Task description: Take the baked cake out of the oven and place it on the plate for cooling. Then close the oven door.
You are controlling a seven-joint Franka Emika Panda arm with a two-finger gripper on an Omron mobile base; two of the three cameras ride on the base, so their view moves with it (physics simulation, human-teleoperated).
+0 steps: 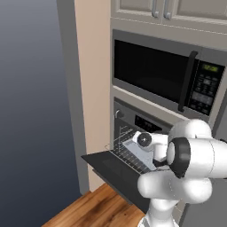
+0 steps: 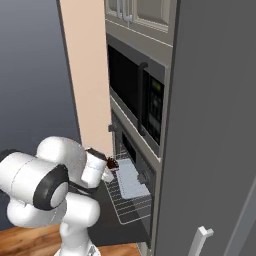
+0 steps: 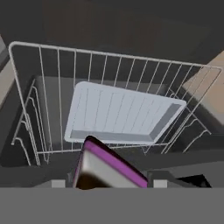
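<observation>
As the white arm reaches into the open oven (image 1: pixel 142 121), we see the gripper (image 2: pixel 109 167) poised over the front edge of the pulled-out wire rack (image 1: pixel 125 153), its jaws drawn partway together on the cake (image 3: pixel 109 167). From the hand view, the cake is a slab with a magenta rim, a pale top and a dark brown underside, sitting between the two finger tips and close to the camera. It hangs in front of the near rim of the grey baking tray (image 3: pixel 118 111). In the right base view the cake appears as a small dark brown lump at the tip of the hand, just beside the tray's far end.

The tray lies flat on the rack with its ribbed floor bare. The rack juts out of the oven's mouth above the oven door (image 1: pixel 108 172), which is folded down flat, dark side up. Above the oven sits the black microwave (image 1: pixel 155 71), its door shut and its green display lit, with pale cupboards (image 1: pixel 186 9) over it. Wooden flooring (image 1: pixel 88 208) shows below the lowered door, and a beige wall panel stands to the left of the oven.
</observation>
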